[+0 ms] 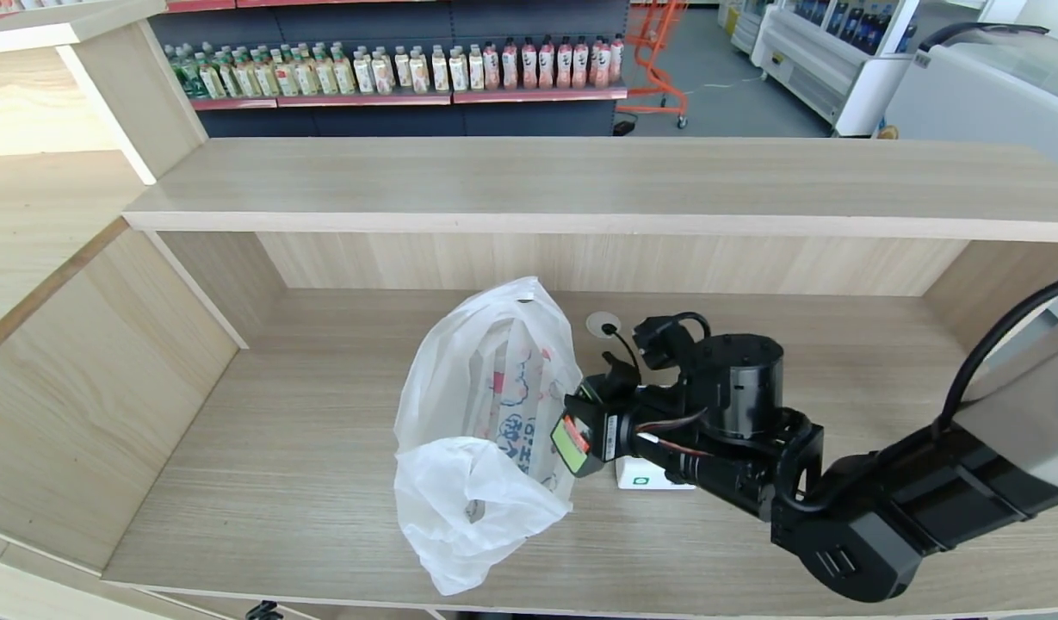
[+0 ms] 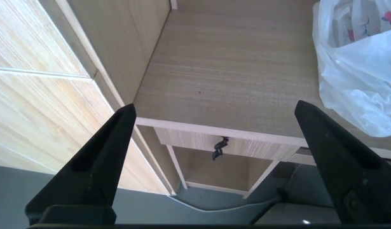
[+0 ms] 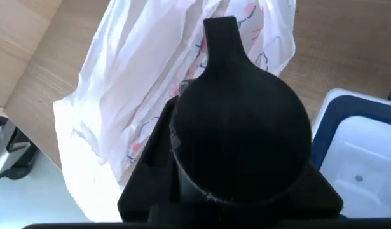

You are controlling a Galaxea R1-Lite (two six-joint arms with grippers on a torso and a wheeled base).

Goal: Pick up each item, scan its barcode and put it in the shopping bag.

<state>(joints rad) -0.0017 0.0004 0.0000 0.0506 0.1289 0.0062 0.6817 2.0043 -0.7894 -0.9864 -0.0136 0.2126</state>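
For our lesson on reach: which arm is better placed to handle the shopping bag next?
Right, probably. The right end effector sits right beside the shopping bag on the counter. The left end effector hangs open off the counter's front edge, farther from the bag.

Open worktop (image 1: 279, 448) lies left of the shopping bag (image 1: 485, 430); right of it, the white box (image 1: 649, 476) and right arm (image 1: 752, 465) block the way.

Left end effector (image 2: 215, 108) gapes wide; right arm (image 1: 873, 508) stretches out leftward
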